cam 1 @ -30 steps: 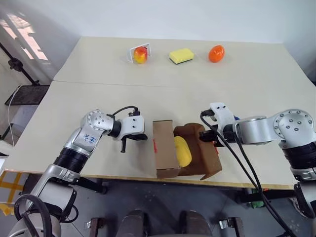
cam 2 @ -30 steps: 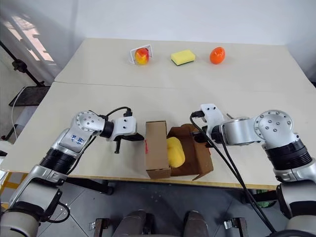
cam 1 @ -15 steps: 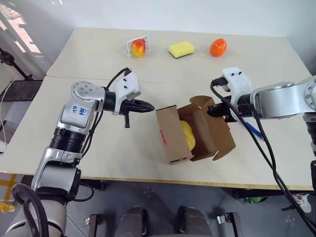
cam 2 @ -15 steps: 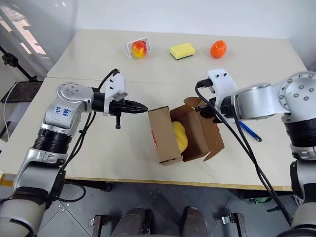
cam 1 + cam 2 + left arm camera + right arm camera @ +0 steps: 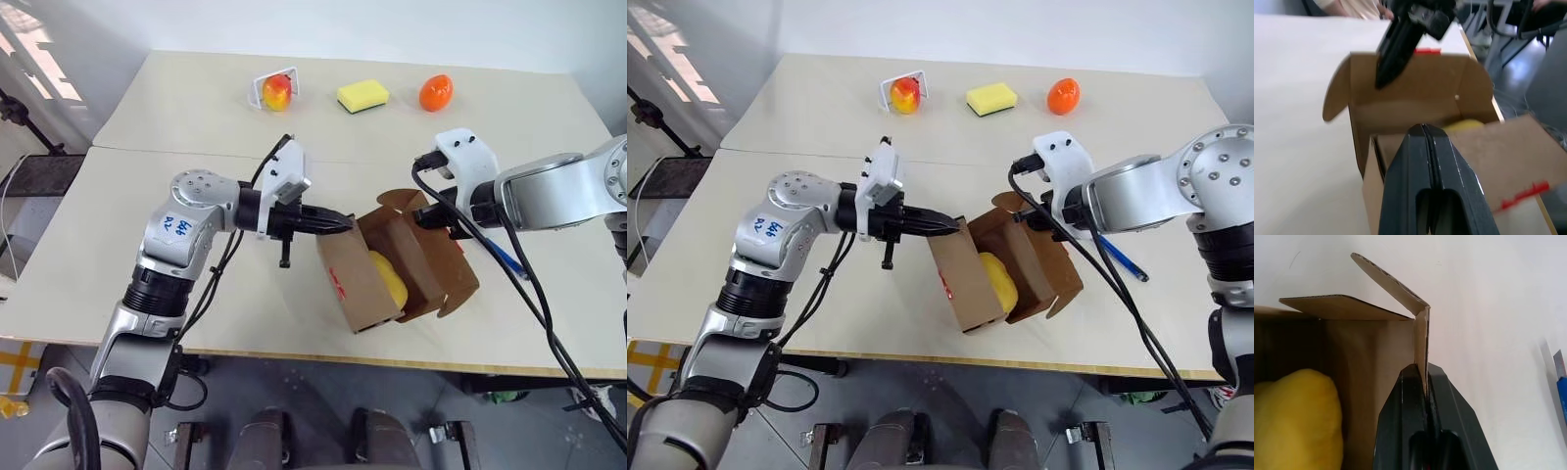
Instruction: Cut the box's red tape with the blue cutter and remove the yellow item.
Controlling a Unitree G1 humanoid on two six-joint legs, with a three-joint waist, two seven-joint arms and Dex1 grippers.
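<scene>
The box (image 5: 392, 269) is up off the table (image 5: 176, 127), tilted, flaps open, near the front edge at about six o'clock of the tabletop. The right gripper (image 5: 428, 217) has its two black fingers pinched tight on the edge of a box wall at the carton's two o'clock corner; the right wrist view shows that cardboard wall clamped edge-on between the fingers (image 5: 1400, 431). Inside, the yellow item (image 5: 389, 278) sits plain to see, fuzzy and rounded, lodged against the near flap. The left gripper (image 5: 345, 221) comes in level from nine o'clock, jaws fully closed with nothing between them, its tip at the box's upper left rim; whether it touches the cardboard I cannot tell. Red tape (image 5: 336, 286) shows as a torn red streak on the outer face of the left flap. The blue cutter (image 5: 502, 258) lies flat on the table at three o'clock of the box, just beyond the right arm's cable. Along the far edge, at twelve o'clock: a red-and-yellow fruit in a white holder (image 5: 277, 91), a yellow sponge (image 5: 361, 95), and an orange egg-shaped fruit (image 5: 435, 92).
</scene>
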